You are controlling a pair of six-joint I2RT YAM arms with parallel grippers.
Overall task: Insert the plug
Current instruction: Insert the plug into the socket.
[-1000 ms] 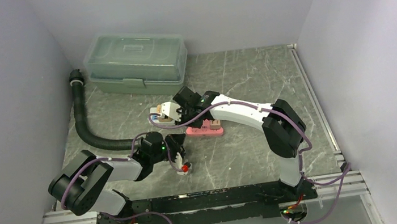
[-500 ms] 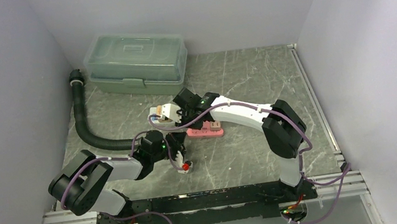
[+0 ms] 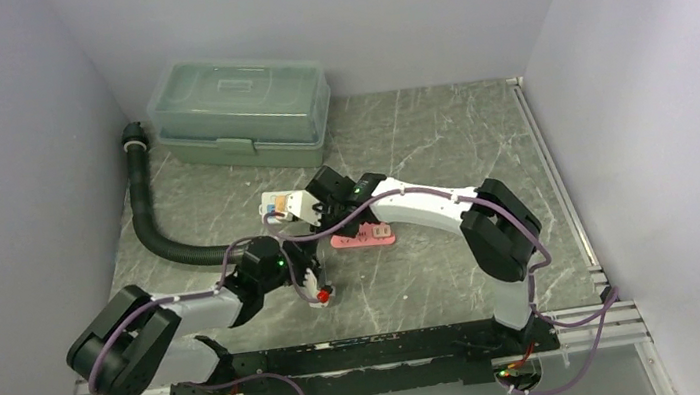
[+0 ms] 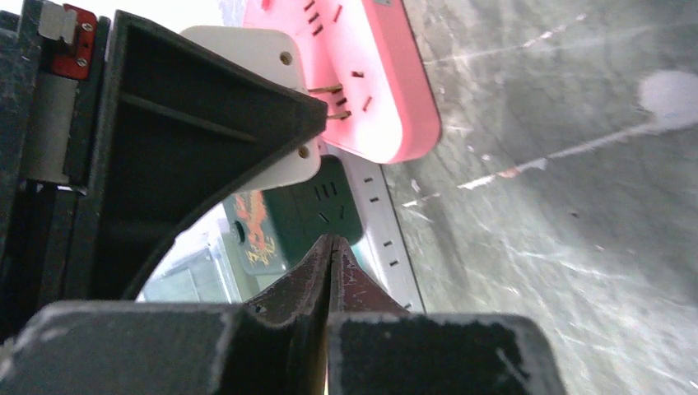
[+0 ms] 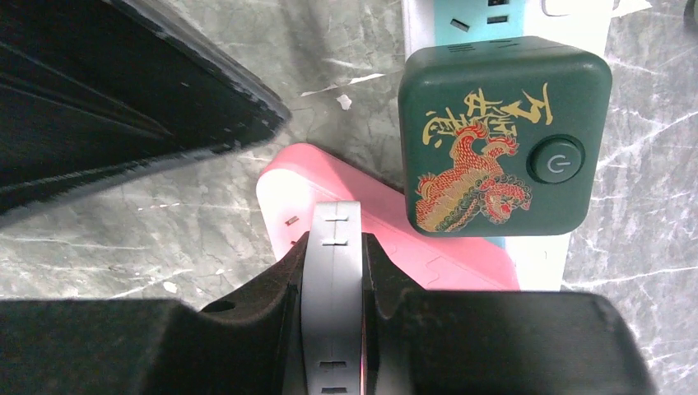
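Over the middle of the worktop (image 3: 440,146), from above, the right end effector (image 3: 320,219) hangs at the left end of the pink power strip (image 3: 371,238), hiding the plug. At the left wrist, the left end effector (image 4: 331,247) has its fingers (image 4: 304,284) pressed together on nothing, and beyond them the white plug (image 4: 239,45) points brass prongs (image 4: 328,100) at the pink socket face; it looks light and rigid, with slim prongs that could bend, best held by its flat sides. At the right wrist, the fingers (image 5: 385,284) are clamped on just those sides, the plug (image 5: 332,271) jutting past them over the strip's end.
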